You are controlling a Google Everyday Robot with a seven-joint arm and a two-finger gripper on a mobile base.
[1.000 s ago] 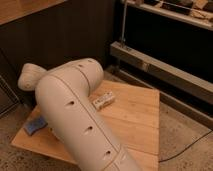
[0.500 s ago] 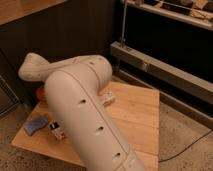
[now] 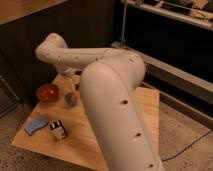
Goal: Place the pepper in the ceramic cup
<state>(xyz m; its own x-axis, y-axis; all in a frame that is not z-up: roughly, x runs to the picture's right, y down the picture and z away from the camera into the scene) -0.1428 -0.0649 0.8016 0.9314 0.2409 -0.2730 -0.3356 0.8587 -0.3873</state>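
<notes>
The grey-blue ceramic cup (image 3: 71, 99) stands on the wooden table (image 3: 145, 115), right of the red bowl. A small orange-red pepper (image 3: 75, 93) shows at the cup's rim; I cannot tell whether it rests inside or is still held. My gripper (image 3: 70, 82) hangs from the white wrist just above the cup and pepper. The thick white arm (image 3: 120, 100) runs from the lower right up to an elbow, then left and down to the wrist.
A glossy red bowl (image 3: 47, 92) stands left of the cup. A blue sponge (image 3: 36, 125) and a small dark-and-white packet (image 3: 59, 131) lie near the table's front left edge. A dark wall and metal shelving stand behind. The arm hides the table's middle.
The arm has swung up and back, with the wrist reaching left and down over the cup. The bowl, cup and packet have come into view.
</notes>
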